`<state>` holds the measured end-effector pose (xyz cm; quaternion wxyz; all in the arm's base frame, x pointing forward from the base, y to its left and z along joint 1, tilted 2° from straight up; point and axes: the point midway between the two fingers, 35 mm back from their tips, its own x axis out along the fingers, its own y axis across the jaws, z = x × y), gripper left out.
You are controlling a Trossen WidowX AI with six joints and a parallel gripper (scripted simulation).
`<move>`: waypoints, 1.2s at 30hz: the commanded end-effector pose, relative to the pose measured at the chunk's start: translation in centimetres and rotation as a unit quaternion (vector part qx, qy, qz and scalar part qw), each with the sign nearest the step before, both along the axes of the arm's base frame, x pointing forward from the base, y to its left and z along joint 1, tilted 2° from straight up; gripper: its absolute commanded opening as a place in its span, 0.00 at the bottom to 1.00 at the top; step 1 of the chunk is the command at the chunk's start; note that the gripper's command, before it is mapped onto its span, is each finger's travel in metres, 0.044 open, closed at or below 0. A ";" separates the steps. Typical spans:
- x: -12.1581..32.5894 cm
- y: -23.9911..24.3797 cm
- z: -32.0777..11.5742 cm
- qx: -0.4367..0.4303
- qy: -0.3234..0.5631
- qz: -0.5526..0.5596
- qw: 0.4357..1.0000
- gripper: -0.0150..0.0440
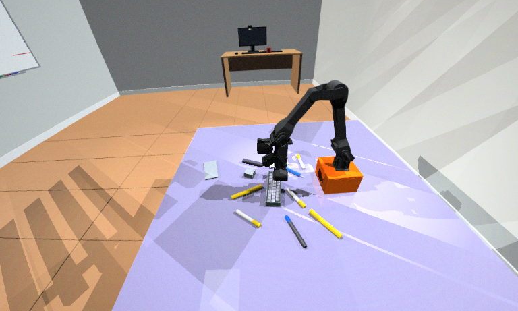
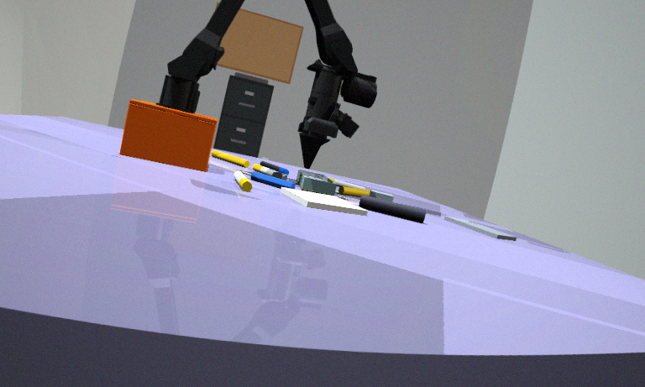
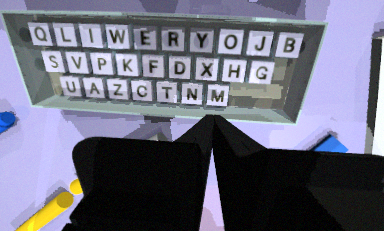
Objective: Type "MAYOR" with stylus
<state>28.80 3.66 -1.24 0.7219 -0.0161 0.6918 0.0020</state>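
The keyboard [image 1: 273,195] [image 2: 319,185] [image 3: 265,116] lies on the table with its lettered keys facing up. In the wrist view, the M key [image 3: 217,97], A key [image 3: 94,87], Y key [image 3: 201,39], O key [image 3: 230,42] and R key [image 3: 173,39] are visible. My gripper [image 2: 307,166] [image 3: 212,121] is shut, with no stylus visible between its fingers. Its tips are above the table, and in the wrist view they appear just below the M key. Several pen-like sticks lie around the keyboard, among them a blue one [image 1: 293,171] [image 2: 272,180]; which is the stylus is unclear.
A yellow stick [image 1: 325,223], a black stick with blue end [image 1: 295,231] and a yellow-and-white stick [image 1: 295,198] lie near the keyboard. A white slab [image 2: 327,202], grey slab [image 1: 210,169] and small grey block [image 1: 249,173] also lie there. The arm stands on an orange box [image 1: 340,179] [image 2: 166,136].
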 end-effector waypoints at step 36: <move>-0.5 7.8 5.4 0.006 -0.006 -0.004 1.000 0.25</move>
